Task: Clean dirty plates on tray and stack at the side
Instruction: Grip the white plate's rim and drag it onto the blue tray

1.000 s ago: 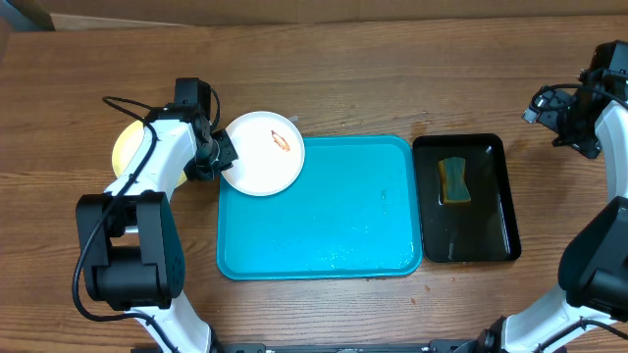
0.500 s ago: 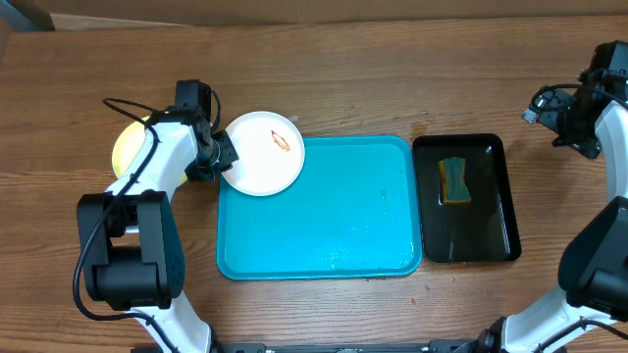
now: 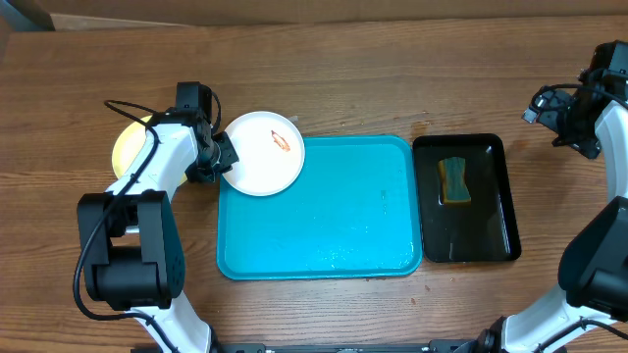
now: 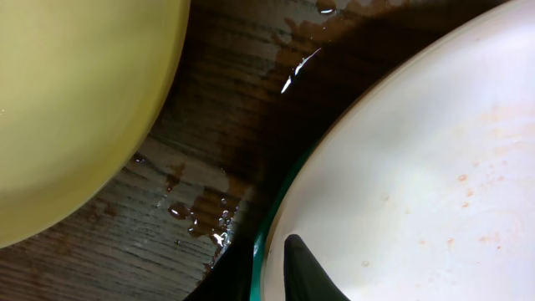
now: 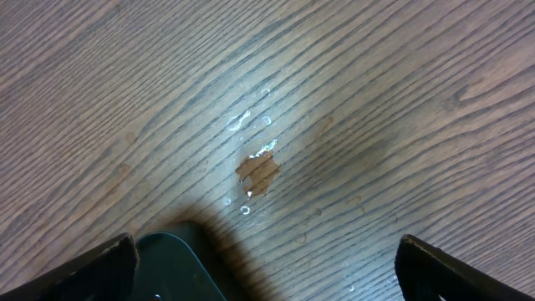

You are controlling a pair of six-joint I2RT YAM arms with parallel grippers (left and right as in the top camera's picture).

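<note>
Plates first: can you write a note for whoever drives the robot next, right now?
Left claw: at the left rim of the round white plate, one finger on top; whether it grips, I cannot tell.
Right claw: open, empty, over bare wood by the small black tray.
Things: the white plate overlaps the top-left corner of the large turquoise plastic tray and has an orange-red smear. The round pale yellow plate lies on the table, left of the tray. A rectangular sponge sits in the black tray.
Done: yellow plate set aside.
Left: wipe the white plate, stack it on the yellow one.
</note>
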